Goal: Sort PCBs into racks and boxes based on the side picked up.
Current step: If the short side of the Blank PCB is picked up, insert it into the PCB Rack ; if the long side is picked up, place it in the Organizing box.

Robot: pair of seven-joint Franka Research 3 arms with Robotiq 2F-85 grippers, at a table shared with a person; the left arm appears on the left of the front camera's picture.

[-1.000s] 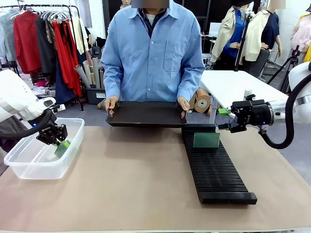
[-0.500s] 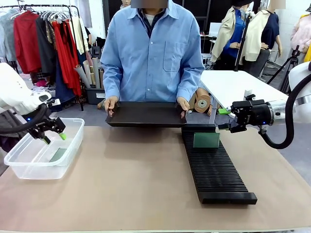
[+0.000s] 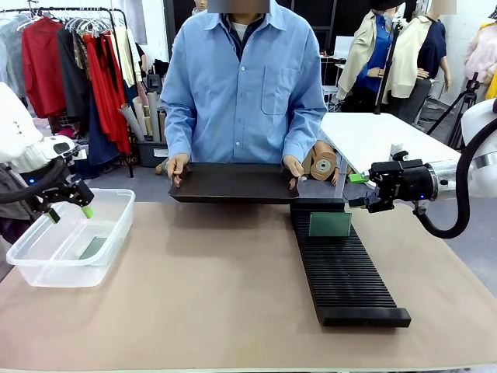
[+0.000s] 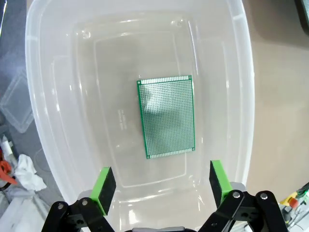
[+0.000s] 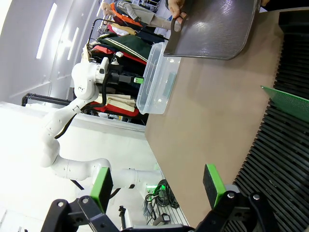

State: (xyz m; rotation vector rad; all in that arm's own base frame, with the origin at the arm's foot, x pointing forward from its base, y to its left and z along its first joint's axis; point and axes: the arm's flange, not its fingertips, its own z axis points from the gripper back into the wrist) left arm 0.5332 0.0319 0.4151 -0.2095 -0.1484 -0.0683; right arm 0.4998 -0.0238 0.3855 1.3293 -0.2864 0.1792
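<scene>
With our left gripper (image 4: 161,186) wide open above the clear plastic tub (image 4: 241,96), the flat green PCB (image 4: 166,117) lies inside, twelve o'clock of our pads; we judge it was just released.

Count: two green circuit boards, one in the clear tub (image 3: 46,256) at (image 3: 92,248), one upright in the black slotted rack (image 3: 345,272) at (image 3: 330,224). One black tray (image 3: 233,183). Two robot hands, (image 3: 68,210) and (image 3: 358,191).

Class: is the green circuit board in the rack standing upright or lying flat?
Upright: the green circuit board stands on edge in the black slotted rack.
</scene>
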